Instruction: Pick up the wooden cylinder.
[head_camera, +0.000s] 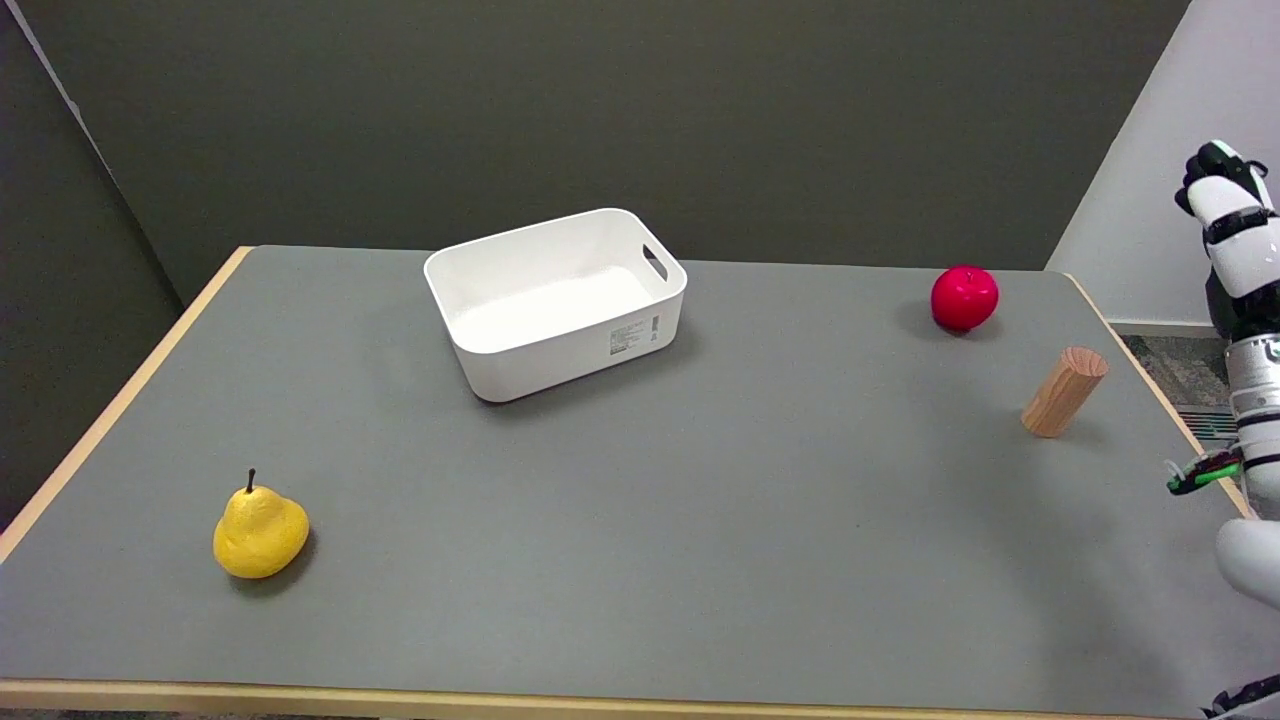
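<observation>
The wooden cylinder (1064, 391) is a short, light-brown piece that stands on end on the grey table (700, 500), near its right edge. My right hand (1232, 235) is raised in the air at the picture's right border, above and to the right of the cylinder and well apart from it. Its visible fingers point upward and hold nothing. Part of the hand is cut off by the frame edge. The white forearm (1258, 420) runs down below it.
A red apple (964, 297) sits just behind and left of the cylinder. A white bin (480, 345) stands at the back middle. A yellow pear (259, 531) lies at the front left. The table's right edge passes close beside the cylinder.
</observation>
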